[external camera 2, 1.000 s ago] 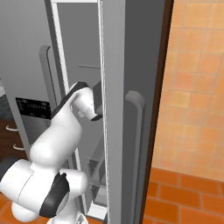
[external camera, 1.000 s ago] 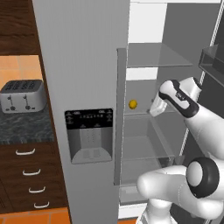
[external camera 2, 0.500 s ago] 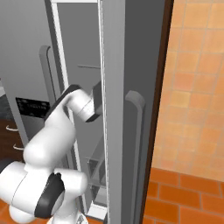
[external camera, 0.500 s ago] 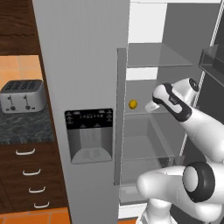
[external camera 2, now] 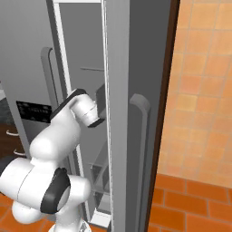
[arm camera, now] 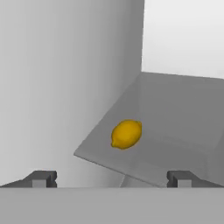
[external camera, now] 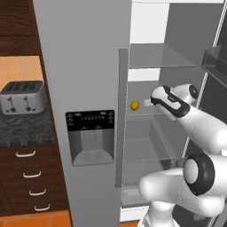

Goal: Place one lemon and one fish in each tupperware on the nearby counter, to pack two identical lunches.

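The lemon (arm camera: 126, 134) lies on the fridge shelf (arm camera: 183, 131) ahead of the released, wide-spread jaws.

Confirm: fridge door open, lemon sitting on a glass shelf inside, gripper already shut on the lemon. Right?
Not quite. The gripper is open and short of the lemon, not shut on it. The hand view shows both fingertips spread wide with the fruit lying free ahead of them. The rest holds: the fridge door is open and the lemon sits on the glass shelf, as the left base view also shows.
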You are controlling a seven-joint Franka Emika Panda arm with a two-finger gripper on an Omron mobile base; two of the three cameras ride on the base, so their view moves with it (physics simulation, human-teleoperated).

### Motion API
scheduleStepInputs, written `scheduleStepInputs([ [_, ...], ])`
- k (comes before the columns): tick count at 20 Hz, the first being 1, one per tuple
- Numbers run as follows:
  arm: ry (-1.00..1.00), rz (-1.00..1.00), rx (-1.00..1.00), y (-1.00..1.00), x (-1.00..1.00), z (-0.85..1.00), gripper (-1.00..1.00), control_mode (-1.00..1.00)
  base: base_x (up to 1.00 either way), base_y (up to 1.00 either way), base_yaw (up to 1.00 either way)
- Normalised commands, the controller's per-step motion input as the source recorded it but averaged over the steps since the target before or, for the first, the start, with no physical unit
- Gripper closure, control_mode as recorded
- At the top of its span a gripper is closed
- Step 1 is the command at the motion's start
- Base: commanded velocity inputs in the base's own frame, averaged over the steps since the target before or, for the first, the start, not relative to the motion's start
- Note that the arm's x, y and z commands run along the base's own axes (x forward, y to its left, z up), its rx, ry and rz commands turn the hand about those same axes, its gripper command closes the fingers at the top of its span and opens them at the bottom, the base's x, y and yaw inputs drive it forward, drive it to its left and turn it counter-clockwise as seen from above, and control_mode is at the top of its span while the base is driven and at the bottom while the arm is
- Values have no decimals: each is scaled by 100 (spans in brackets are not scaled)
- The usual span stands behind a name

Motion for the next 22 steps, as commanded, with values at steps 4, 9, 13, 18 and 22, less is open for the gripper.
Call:
scheduleStepInputs([
  [4, 9, -27, 23, -9, 15, 0, -100, -100, 0, 0, 0],
  [9, 21, -25, 24, 0, 11, 0, -100, -100, 0, 0, 0],
  [13, 24, -18, 22, 0, 32, 0, -100, -100, 0, 0, 0],
  [18, 22, -11, 25, 0, 34, -2, -100, -100, 0, 0, 0],
  [22, 7, -3, 18, 0, 36, -31, -100, -100, 0, 0, 0],
])
